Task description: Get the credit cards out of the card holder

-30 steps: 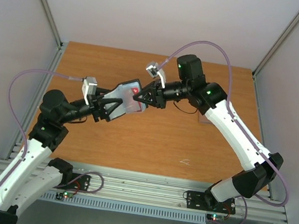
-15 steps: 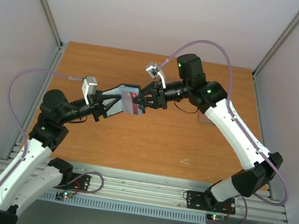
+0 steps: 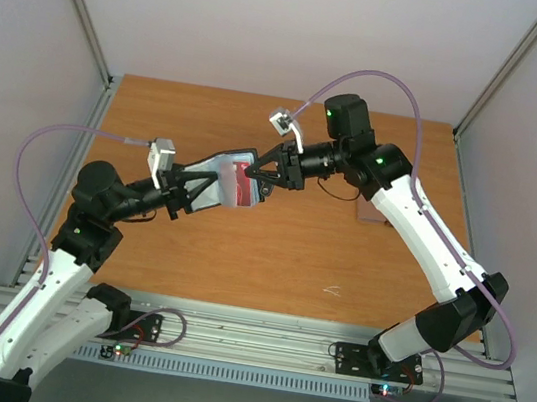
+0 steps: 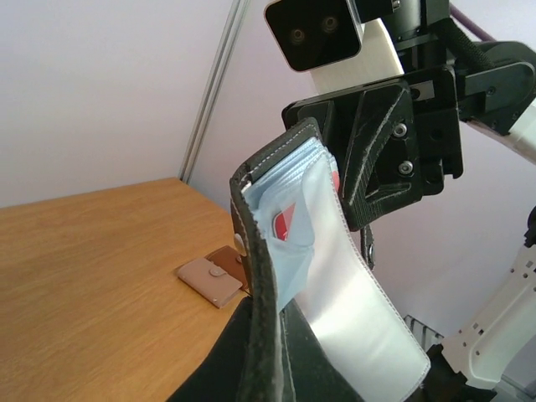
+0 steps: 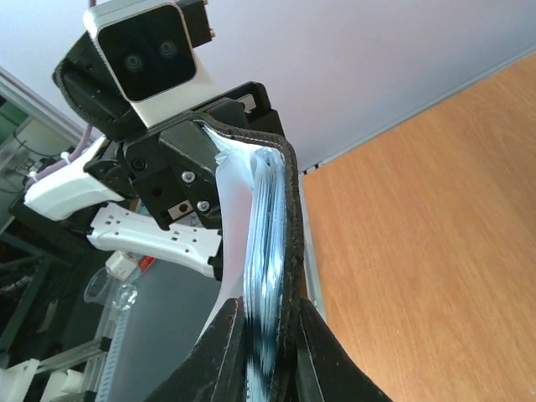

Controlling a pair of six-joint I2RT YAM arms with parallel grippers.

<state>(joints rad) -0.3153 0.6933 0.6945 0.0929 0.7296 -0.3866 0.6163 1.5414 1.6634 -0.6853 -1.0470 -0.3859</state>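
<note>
Newly shut, my left claw (image 3: 197, 190) grips card holder (image 3: 221, 179); right claw (image 3: 258, 177) pinches its far end; next tug red card (image 4: 283, 224) out.

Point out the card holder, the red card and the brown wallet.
card holder (image 4: 339, 268): left wrist view, on its pale inner pocket.
red card (image 4: 284, 223): left wrist view, on its exposed corner.
brown wallet (image 4: 209, 280): left wrist view, on its lighter flap.

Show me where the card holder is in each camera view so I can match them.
Top external: the card holder is left of centre, above the wooden table.
Left wrist: lower centre, open, pale pockets facing right.
Right wrist: centre, edge-on, rising from the bottom edge.
Shared landmark: the wooden table, seen in all three.
</note>
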